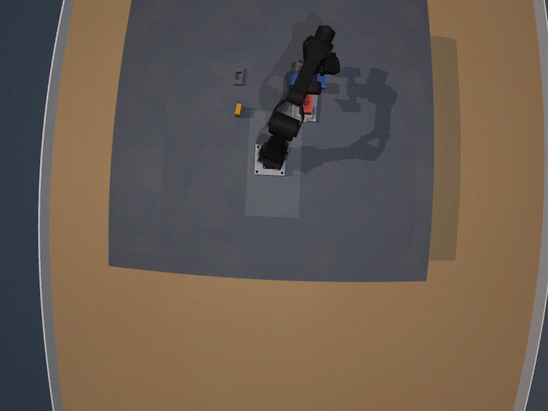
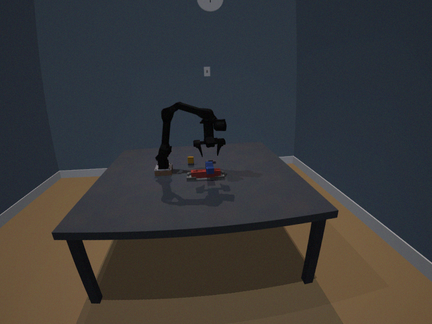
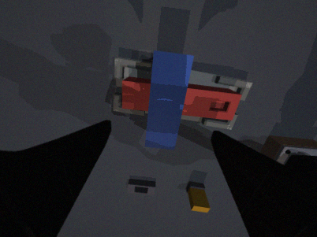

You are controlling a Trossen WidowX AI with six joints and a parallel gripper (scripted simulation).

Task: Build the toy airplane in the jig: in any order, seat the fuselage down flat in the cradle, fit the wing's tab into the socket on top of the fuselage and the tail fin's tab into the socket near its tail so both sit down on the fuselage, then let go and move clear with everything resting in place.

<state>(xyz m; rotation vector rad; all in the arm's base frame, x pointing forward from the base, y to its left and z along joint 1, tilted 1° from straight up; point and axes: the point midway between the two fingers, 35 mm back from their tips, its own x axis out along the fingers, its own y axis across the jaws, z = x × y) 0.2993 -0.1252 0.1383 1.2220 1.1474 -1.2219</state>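
Note:
The red fuselage [image 1: 307, 105] [image 2: 198, 173] [image 3: 201, 101] lies in the grey cradle [image 1: 312, 120] [image 2: 189, 177] [image 3: 117, 68] and looks about level. Its open tail socket [image 3: 219, 106] faces up. The blue wing [image 1: 321, 82] [image 2: 209, 168] [image 3: 169, 78] lies across the fuselage top; its tab and the socket under it are hidden. The orange tail fin [image 1: 238, 109] [image 2: 191, 159] [image 3: 199, 199] stands apart on the table, in a dark base. My gripper [image 2: 209, 155] [image 3: 162, 130] is open and empty above the wing, not touching it.
A small dark grey holder [image 1: 234, 75] [image 2: 211, 162] [image 3: 142, 183] with a rectangular opening stands on the table near the tail fin. The arm's base plate [image 1: 269, 172] [image 2: 163, 172] [image 3: 292, 153] is beyond the fuselage's tail end.

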